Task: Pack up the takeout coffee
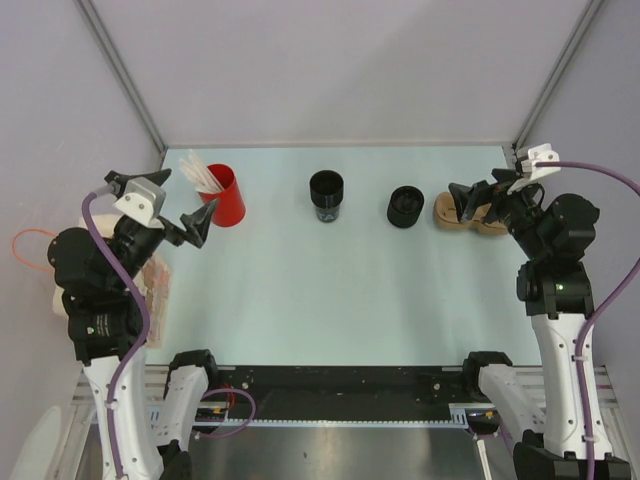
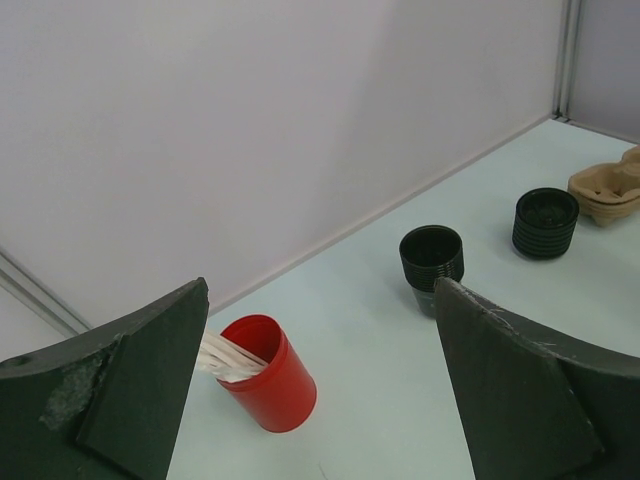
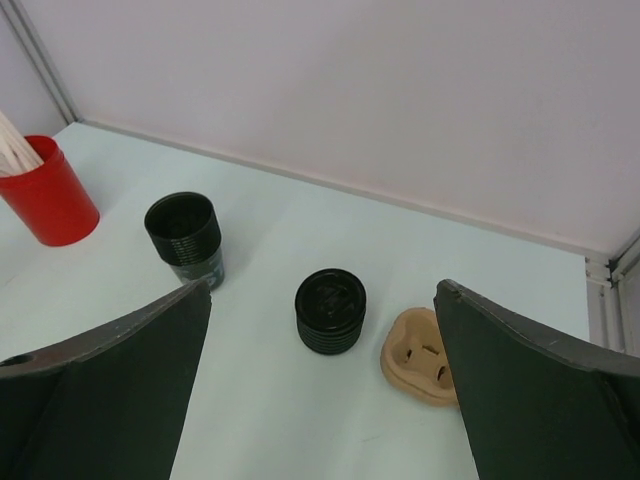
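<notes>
The takeout coffee [image 1: 326,193] is being shown upright near the far edge of the worktop [image 1: 300,290], about midway along. The left gripper [image 2: 320,290] and right gripper [image 3: 322,290] are being held released, empty. Probably light and crushable, the cup is best being pinched gently across its wall.

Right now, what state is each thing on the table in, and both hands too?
Red cup: upright, white sticks standing in it.
Black coffee cup: upright, no lid on, untouched.
Squat black piece: standing alone, apart from the coffee cup.
Tan carrier: lying flat, no cup in it.
Left hand: open, holding nothing.
Right hand: open, holding nothing.
</notes>
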You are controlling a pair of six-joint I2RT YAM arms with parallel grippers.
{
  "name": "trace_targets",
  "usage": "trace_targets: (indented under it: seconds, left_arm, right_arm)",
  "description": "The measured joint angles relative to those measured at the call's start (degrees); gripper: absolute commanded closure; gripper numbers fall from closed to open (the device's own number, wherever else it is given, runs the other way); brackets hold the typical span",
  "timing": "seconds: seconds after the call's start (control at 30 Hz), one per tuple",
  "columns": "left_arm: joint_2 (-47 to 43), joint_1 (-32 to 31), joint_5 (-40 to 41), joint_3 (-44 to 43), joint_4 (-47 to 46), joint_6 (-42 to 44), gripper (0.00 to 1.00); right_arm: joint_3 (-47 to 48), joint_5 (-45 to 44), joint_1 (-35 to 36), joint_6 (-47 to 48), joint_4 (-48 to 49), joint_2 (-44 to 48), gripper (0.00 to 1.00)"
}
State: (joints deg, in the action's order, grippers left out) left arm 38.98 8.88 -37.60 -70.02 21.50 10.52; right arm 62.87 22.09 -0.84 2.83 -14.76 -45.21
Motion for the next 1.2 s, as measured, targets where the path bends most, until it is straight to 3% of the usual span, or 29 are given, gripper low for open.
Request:
trace_targets:
  seconds: [0.5,0.9,1.2]
  left_arm:
    - [0.85,0.04,-1.38,4.04,-2.78,-0.13,0.01]
    - [3.85,0.04,-2.1,5.79,-4.66,-2.05,0.01]
    - [13.75,-3.28,1.57,-2.14,0.22,-0.81,0.01]
  right_arm:
    - [-5.16,5.75,0.24,4.63,1.9,-1.49,0.0]
    - [-8.52,4.7,0.37,6.38,5.4,-4.17,0.0]
    - [-8.68,2.4,0.37,6.91,6.54,-9.03,0.0]
